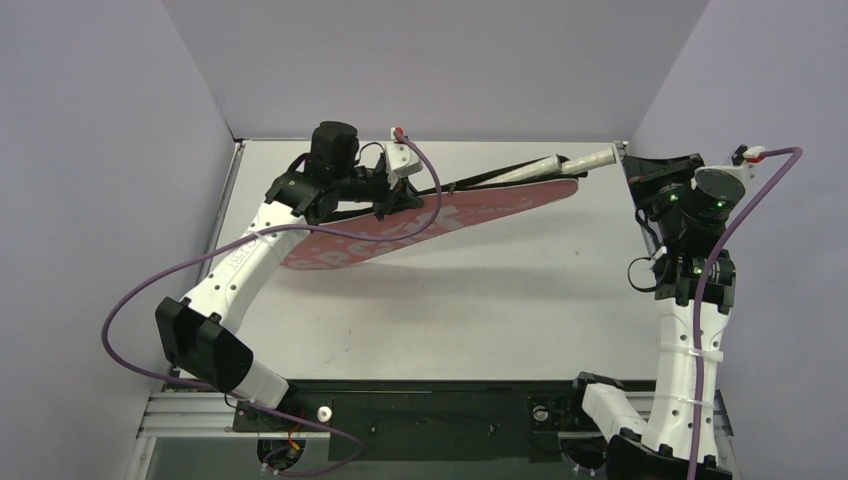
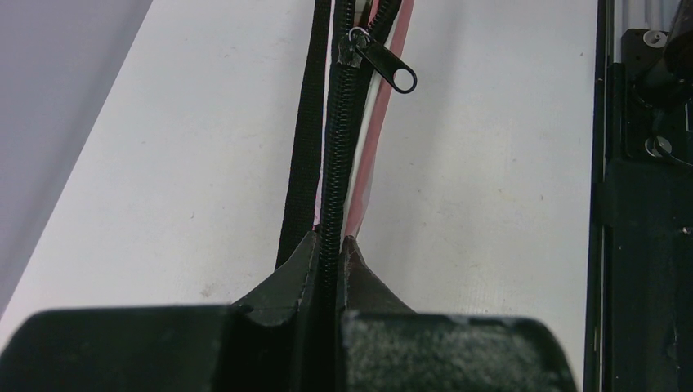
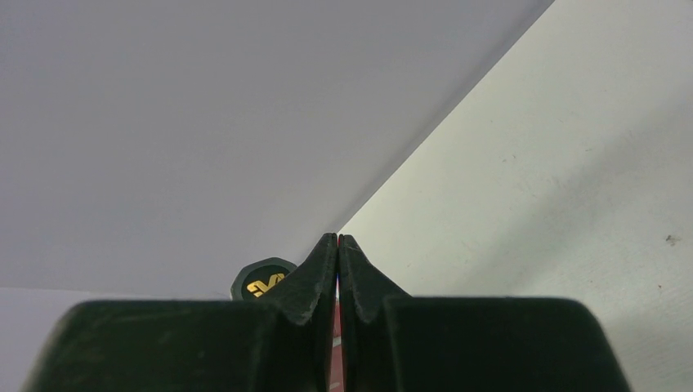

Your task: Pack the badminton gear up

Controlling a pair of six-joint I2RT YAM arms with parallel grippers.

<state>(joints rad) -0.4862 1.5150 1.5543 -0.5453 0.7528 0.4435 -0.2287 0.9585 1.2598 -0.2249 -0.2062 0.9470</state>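
Grips pink cover point(image 1: 500, 205) by its black zipper edge point(image 2: 333, 163) with left jaws over table point(image 1: 500, 310), holds right jaws fully closed beside racket butt point(image 3: 261, 283) at cover's narrow end.

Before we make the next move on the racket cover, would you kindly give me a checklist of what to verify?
1. Left tool clamped on the pink cover's zipper edge: ok.
2. Zipper slider in view ahead of the left tool: ok.
3. Zipper fully closed: not ok; the tracks part beyond the slider.
4. Racket handles inside the cover: not ok; they stick out of its narrow end.
5. Black strap clear of the zipper teeth: ok; it lies alongside.
6. Right tool holding something: cannot tell; its jaws are shut.
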